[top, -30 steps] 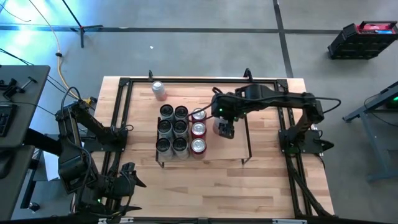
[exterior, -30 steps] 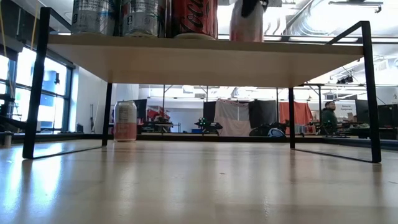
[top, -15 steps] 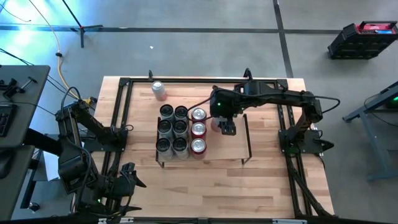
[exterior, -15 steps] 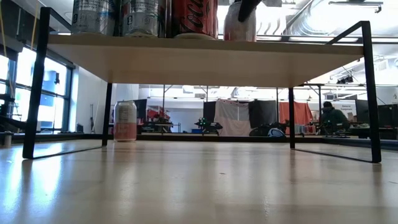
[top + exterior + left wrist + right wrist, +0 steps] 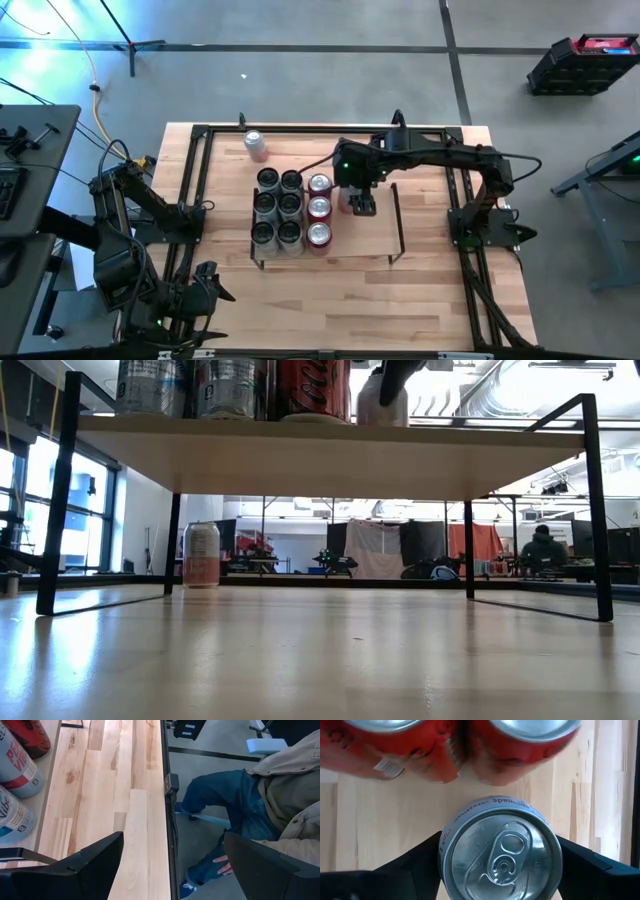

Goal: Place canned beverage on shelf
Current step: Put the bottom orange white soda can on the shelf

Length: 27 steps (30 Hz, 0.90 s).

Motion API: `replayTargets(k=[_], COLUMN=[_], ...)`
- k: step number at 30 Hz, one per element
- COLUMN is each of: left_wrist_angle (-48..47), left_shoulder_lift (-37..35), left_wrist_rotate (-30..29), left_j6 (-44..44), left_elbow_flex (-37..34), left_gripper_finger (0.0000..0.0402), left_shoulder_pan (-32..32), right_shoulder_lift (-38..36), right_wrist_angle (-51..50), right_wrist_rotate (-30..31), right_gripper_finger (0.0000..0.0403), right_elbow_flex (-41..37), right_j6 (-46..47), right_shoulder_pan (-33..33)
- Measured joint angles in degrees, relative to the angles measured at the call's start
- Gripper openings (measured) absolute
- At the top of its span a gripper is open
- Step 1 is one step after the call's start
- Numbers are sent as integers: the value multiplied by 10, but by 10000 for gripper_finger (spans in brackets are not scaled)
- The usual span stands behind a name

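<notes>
1. On the shelf [image 5: 365, 228], just right of the column of red cans, stands a silver-topped beverage can [image 5: 500, 856], upright, its pull tab facing up. In the low view its pale body [image 5: 380, 405] sits on the board beside a red cola can [image 5: 311, 388].
2. The right gripper [image 5: 361, 203] is over this can, one dark finger on either side of it. The jaws stand wide around the can; whether they press on it or are just clear cannot be told.
3. The can appears placed to begin a fourth column, though a little apart from the red cans and not in line with their rows.
4. To its left, three red cans [image 5: 318, 209] form a column running from far to near.
5. Left of those, six grey-topped cans [image 5: 277, 207] stand in two columns, filling the shelf's left end.
6. The shelf is a low light-wood board on thin black wire end frames, set mid-table.
7. On the far side of the wooden tabletop [image 5: 440, 300], off the shelf, one more pale can [image 5: 255, 144] waits alone.
8. At the near left corner the left gripper [image 5: 205, 290] is parked with its jaws open and empty.
9. Beyond the table edge, the left wrist view shows a seated person [image 5: 250, 805] in jeans.
</notes>
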Motion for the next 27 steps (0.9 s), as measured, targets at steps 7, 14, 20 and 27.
replayTargets(k=[7, 14, 20, 27], left_wrist_angle=[0, 0, 0, 0], left_shoulder_lift=[0, 0, 0, 0], left_wrist_rotate=[0, 0, 0, 0], left_j6=[0, 0, 0, 0], left_elbow_flex=[0, 0, 0, 0], left_gripper_finger=[335, 335, 335, 335], left_shoulder_pan=[0, 0, 0, 0], right_shoulder_lift=[-2, -1, -7, -27], right_wrist_angle=[-6, -2, -5, -2], right_wrist_rotate=[-15, -19, -19, -5], right_gripper_finger=[305, 352, 360, 361], right_elbow_flex=[0, 0, 0, 0], right_j6=[10, 9, 16, 38], right_shoulder_pan=[-5, -3, 0, 0])
